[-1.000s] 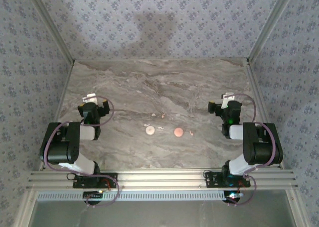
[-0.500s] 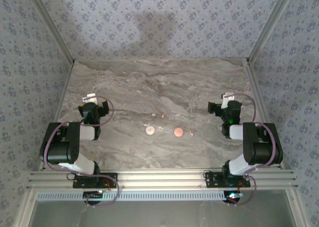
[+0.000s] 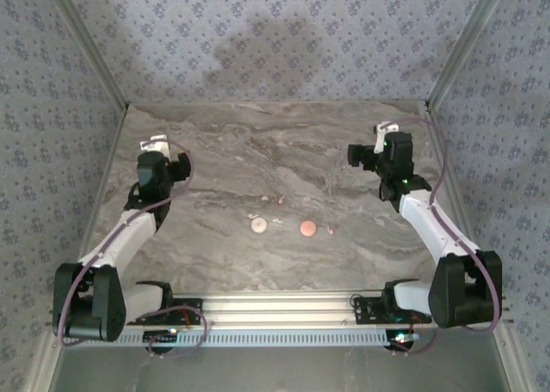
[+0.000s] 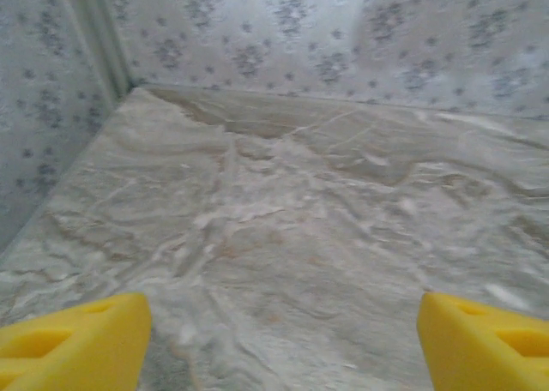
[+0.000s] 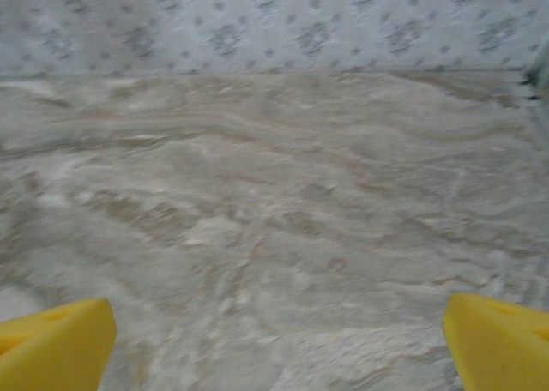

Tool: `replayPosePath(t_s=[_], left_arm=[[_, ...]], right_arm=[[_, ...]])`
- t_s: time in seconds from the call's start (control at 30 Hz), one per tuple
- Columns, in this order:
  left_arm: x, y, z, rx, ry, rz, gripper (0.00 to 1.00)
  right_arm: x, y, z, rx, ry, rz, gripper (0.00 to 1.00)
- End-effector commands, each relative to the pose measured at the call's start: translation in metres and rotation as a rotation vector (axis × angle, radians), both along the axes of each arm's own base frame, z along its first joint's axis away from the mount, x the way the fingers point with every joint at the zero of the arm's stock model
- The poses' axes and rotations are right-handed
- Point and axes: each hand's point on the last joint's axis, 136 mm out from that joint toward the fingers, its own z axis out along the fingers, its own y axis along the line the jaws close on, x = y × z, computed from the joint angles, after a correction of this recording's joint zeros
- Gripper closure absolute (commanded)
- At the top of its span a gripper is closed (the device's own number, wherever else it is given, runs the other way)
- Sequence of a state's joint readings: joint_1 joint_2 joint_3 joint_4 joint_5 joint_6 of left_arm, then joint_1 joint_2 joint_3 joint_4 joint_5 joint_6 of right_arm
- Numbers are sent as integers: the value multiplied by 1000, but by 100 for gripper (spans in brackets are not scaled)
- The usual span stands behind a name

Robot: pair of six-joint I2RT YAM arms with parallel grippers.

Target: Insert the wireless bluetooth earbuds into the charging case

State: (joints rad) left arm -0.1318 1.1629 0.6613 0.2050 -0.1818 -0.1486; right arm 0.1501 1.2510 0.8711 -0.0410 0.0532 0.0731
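Earbuds (image 3: 278,223): tiny pale bits scattered mid-worktop (image 3: 215,151), beside two round discs (image 3: 258,226), one pale, one pinkish-orange. Left fingers (image 4: 77,339): spread apart, nothing between. Right fingers (image 5: 497,339): spread wide, empty, well apart from earbuds.
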Motion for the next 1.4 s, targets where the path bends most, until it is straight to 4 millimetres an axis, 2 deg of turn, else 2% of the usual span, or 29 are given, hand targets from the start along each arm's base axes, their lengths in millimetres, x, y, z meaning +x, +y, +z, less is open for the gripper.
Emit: replayPosePath(t_s=[0.0, 0.1, 0.17, 0.27, 0.37, 0.43, 0.57, 1.0, 1.37], left_arm=[[-27, -33, -26, -105, 206, -126, 20], [-40, -50, -31, -124, 257, -170, 22], [-46, -61, -36, -141, 284, -200, 22], [-56, -73, -44, -137, 342, -230, 22], [-69, -81, -55, -137, 394, -249, 23], [-75, -84, -61, -130, 404, -258, 23], [-79, -81, -63, -139, 387, -235, 23], [-80, -78, -66, -147, 381, -211, 23], [-80, -75, -70, -150, 380, -194, 23]], right_arm=[[-45, 37, -36, 77, 281, 114, 0], [-64, 73, -46, 162, 386, 194, 0], [-76, 86, -55, 167, 440, 201, 0], [-93, 98, -70, 132, 510, 184, 0], [-116, 119, -85, 99, 605, 246, 7], [-131, 124, -98, 41, 693, 254, 9], [-146, 131, -116, -33, 801, 236, 16], [-157, 161, -151, -111, 897, 243, 23], [-152, 165, -172, -193, 938, 252, 24]])
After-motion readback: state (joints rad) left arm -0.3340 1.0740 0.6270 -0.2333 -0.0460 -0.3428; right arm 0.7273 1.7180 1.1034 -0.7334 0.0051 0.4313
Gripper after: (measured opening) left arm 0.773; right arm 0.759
